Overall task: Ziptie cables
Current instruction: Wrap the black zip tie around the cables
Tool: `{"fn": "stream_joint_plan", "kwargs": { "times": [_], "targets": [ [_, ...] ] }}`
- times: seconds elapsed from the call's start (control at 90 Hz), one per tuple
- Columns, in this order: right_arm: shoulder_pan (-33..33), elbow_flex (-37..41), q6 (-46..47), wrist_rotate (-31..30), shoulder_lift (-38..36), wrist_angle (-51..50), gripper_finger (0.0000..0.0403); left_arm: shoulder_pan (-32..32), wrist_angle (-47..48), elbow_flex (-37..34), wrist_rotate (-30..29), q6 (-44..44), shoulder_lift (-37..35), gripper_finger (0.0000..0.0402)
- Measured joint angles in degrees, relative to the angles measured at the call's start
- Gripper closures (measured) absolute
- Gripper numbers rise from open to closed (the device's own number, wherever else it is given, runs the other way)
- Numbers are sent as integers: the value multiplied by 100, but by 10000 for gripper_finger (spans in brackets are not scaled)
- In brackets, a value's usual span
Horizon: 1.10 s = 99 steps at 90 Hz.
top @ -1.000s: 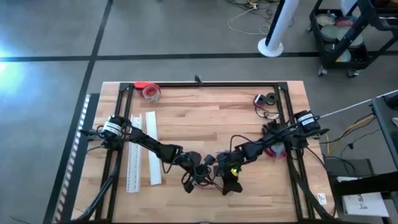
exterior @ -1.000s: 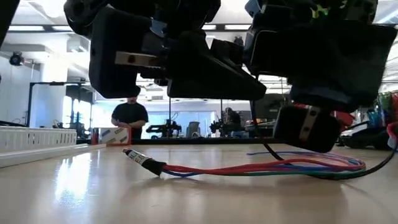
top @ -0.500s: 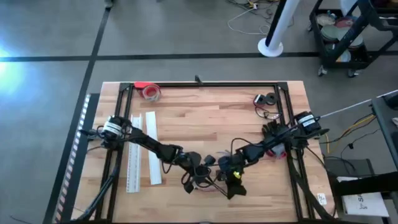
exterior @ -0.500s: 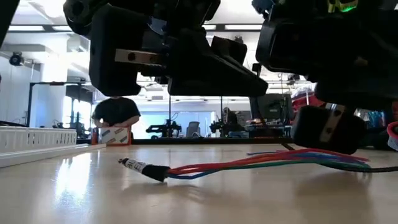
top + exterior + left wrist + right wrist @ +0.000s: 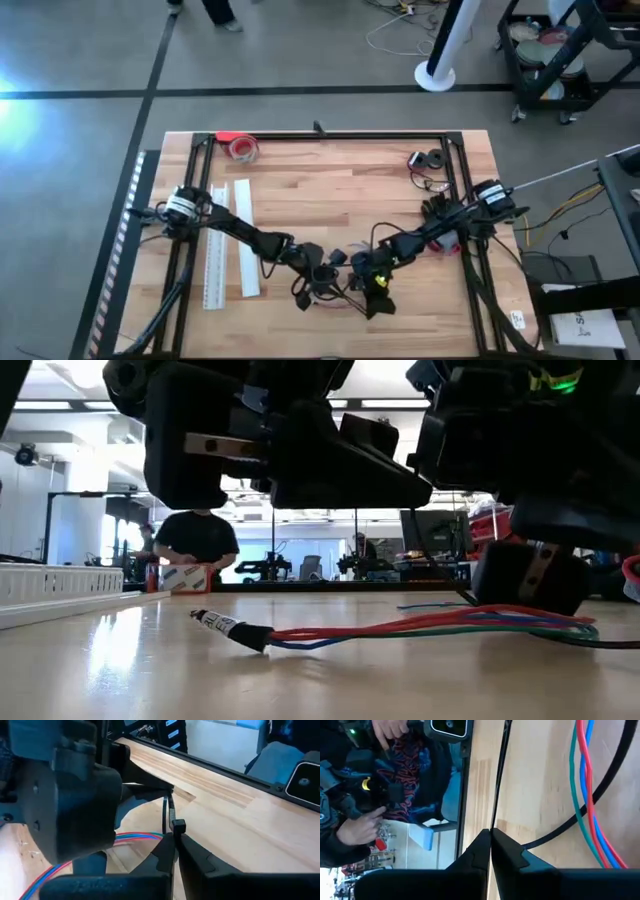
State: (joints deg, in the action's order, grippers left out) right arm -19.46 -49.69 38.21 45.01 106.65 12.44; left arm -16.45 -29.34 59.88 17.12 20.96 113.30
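The cables, thin red, blue and green wires with a small connector end, lie flat on the wooden table near its front middle. My left gripper and my right gripper hang close together just above them. Each is shut on a thin black ziptie. In the left wrist view the wires run behind my left gripper. In the right wrist view they lie beside my right gripper. I cannot tell whether the ziptie goes round the wires. My left gripper pinches the ziptie between its two fingertips, right at its small square head. The strap stands out beyond the fingertips toward the other gripper, clear of the table. My right gripper pinches the ziptie's thin strap between its fingertips. The strap runs on straight ahead of the fingers, in line with them, over the tabletop.
Two long white flat strips lie at the left. A tape roll sits at the far left, small black parts at the far right. A black frame borders the table. A person stands beyond it.
My right gripper has sunk and moved a little toward the table's near edge. The wires' right-hand loop has flattened, and the connector end has slid slightly along the table.
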Motion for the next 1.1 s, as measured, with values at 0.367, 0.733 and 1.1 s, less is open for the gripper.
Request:
{"fn": "stream_joint_plan", "kwargs": {
  "times": [0.367, 0.733, 1.1],
  "targets": [
    [-2, 0, -2, 31, 0, 10, 403, 7, 0, 0, -58, 18, 0, 402],
    [37, 0, -69, 17, -4, 160, 403, 9, 82, 0, -114, 85, -2, 402],
    [240, -25, 37, -1, -4, 156, 403, 9, 52, 2, -114, 149, -4, 402]
  ]
}}
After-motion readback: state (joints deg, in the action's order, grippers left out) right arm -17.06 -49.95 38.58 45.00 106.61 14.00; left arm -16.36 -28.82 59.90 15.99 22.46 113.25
